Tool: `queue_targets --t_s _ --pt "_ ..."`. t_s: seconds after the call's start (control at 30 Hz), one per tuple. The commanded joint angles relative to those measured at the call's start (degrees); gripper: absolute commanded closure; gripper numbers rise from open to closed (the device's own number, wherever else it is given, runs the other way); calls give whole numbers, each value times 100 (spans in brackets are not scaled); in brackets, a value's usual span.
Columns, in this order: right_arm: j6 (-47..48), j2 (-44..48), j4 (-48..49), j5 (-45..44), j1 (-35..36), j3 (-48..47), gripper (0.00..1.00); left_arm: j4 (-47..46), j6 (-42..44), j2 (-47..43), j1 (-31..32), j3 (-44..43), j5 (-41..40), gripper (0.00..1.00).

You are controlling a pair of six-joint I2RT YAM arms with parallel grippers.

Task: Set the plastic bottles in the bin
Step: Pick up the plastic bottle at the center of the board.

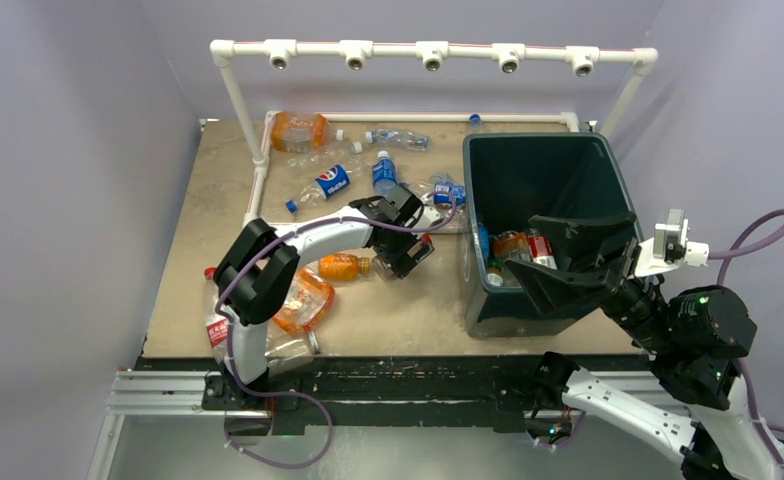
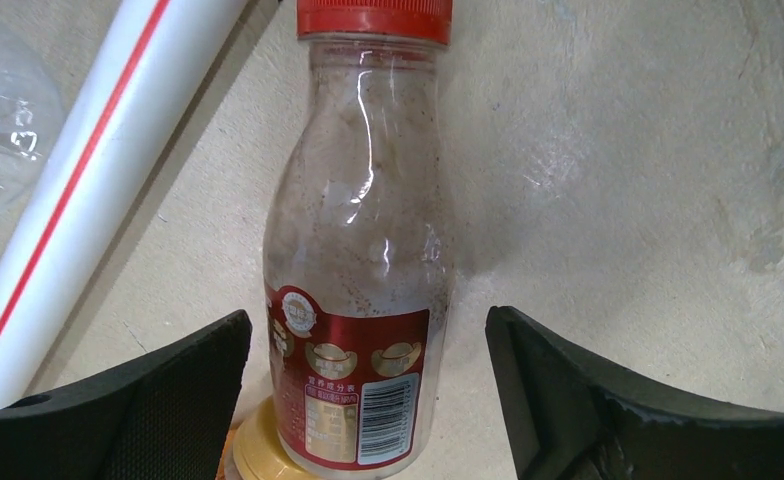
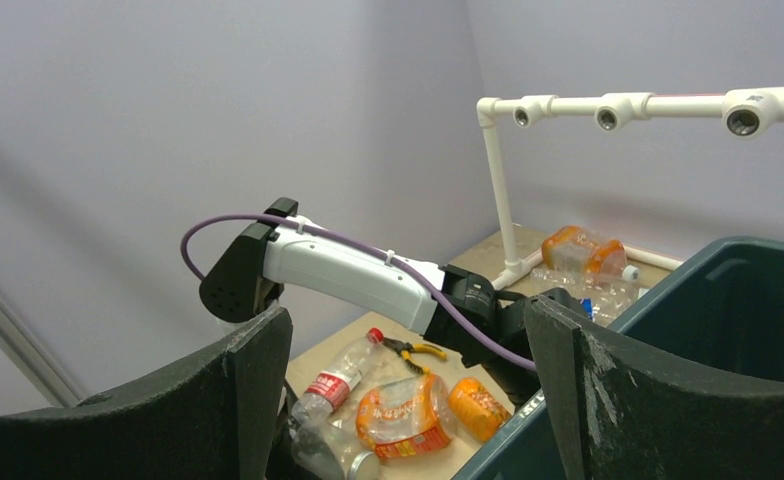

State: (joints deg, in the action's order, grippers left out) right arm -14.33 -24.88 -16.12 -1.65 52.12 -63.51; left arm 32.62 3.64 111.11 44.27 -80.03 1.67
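Clear bottle (image 2: 358,250) — red cap away from the wrist, long axis down the gap of the wide-open left pincer (image 2: 368,318)

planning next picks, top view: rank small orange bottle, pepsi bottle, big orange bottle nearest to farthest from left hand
1. small orange bottle, just left of the left hand
2. pepsi bottle, farther back, left
3. big orange bottle, far back left

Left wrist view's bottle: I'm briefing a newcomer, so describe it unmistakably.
Left of the dark green bin, the left gripper hangs open. Between its fingers lies a clear bottle, red-capped and red-labelled, unlike the orange bottle beside it.
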Motion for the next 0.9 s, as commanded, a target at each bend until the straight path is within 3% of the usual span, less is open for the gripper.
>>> queue_targets --t_s 0.0,0.2,0.5,0.67,0.87 --pt "-26 -122 152 134 7 -30 10 -183 -120 66 3 124 -43 15" --pt "-35 -166 162 139 7 -65 10 -302 -171 110 3 263 -103 28" --pt "-61 -175 179 145 7 -87 10 -305 -282 -221 5 268 -259 59" --pt "-83 -254 217 156 8 -218 11 -375 -634 -1307 -6 453 -622 67" --pt "-407 -416 790 880 8 -363 10 -715 -1062 -3443 -5 1006 -949 74"
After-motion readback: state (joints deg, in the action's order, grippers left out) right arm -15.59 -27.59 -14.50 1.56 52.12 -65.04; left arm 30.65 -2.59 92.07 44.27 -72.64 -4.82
